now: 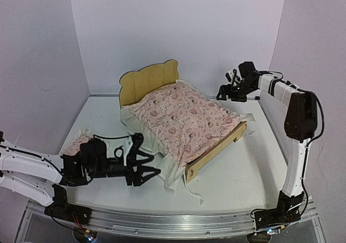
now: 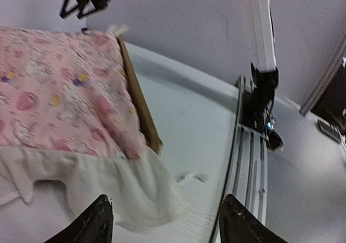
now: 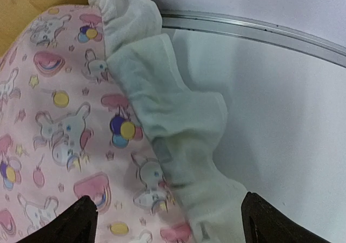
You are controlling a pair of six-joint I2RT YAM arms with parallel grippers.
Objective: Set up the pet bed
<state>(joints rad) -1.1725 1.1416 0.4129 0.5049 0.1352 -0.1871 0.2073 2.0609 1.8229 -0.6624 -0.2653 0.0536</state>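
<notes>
Jaws are empty: left gripper [image 2: 166, 221] opening by blanket [image 1: 184, 118] ruffle on pet bed [image 1: 216, 150], right gripper [image 3: 170, 216] held released over far ruffle.

pet bed [image 1: 146, 83] mattress: hidden under blanket [image 1: 184, 118] | pillow [image 1: 77, 143]: partly behind L arm [image 1: 27, 165] (edge only) | L wrist view: blurry

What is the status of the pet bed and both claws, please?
Left claw opening, empty. Right claw open, empty. Blanket spread over bed. Pillow lies off the bed.
</notes>
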